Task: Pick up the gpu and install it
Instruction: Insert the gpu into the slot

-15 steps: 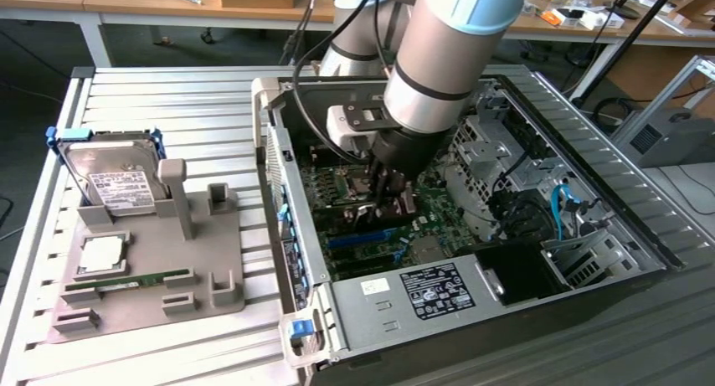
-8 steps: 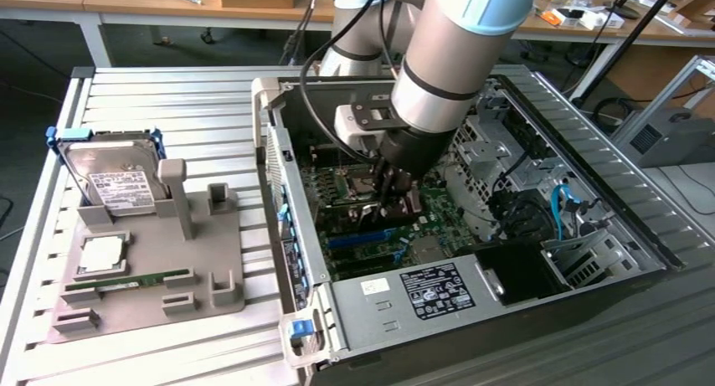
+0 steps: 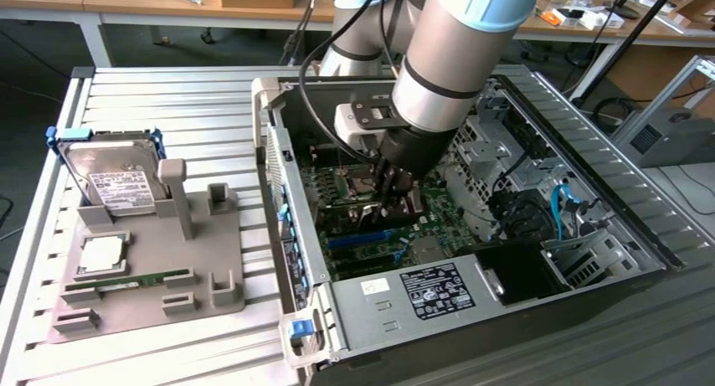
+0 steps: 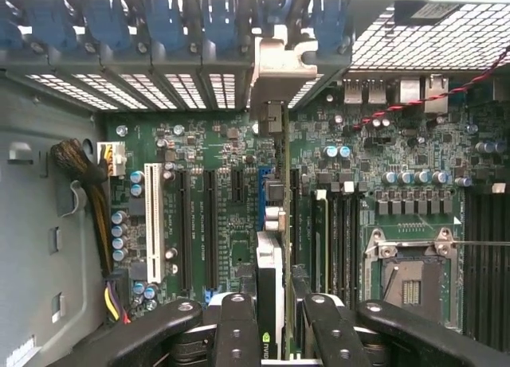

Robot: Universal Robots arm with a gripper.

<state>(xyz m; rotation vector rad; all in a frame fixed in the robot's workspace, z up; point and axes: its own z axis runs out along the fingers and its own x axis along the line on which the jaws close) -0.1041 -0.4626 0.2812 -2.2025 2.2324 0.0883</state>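
On a slatted light-grey metal bench (image 3: 167,93), seen from the exterior view, an open black and silver desktop computer case (image 3: 470,319) lies on its side with its green motherboard (image 3: 369,227) facing up. A silver and pale-blue robot arm (image 3: 447,59) reaches down into the case. Its black gripper (image 3: 391,203) is low over the motherboard, clenched on the gpu (image 3: 404,198), a thin dark rectangular expansion card that stands on edge between the fingers, just above a blue slot (image 3: 363,238). Toward the exterior view's left, well apart from the case, a grey plastic parts holder (image 3: 156,269) sits on the bench. It carries a silver hard drive with a white label (image 3: 110,181) propped upright in a blue frame, a slim green memory stick (image 3: 132,280) standing on its long edge, and a small square silver chip (image 3: 100,252).

From the wrist view, the camera looks along the gripper (image 4: 275,319) toward the motherboard (image 4: 223,184). Two black fingers (image 4: 239,327) grasp the gpu (image 4: 269,279), which is seen edge-on, running away from the camera. Its silver metal bracket (image 4: 279,72) sits at the far end against the case's rear row of blue slot covers (image 4: 159,25). The card lines up beside a long black slot (image 4: 211,224) and a white slot (image 4: 153,224). An empty silver processor socket (image 4: 410,271) lies to one side.
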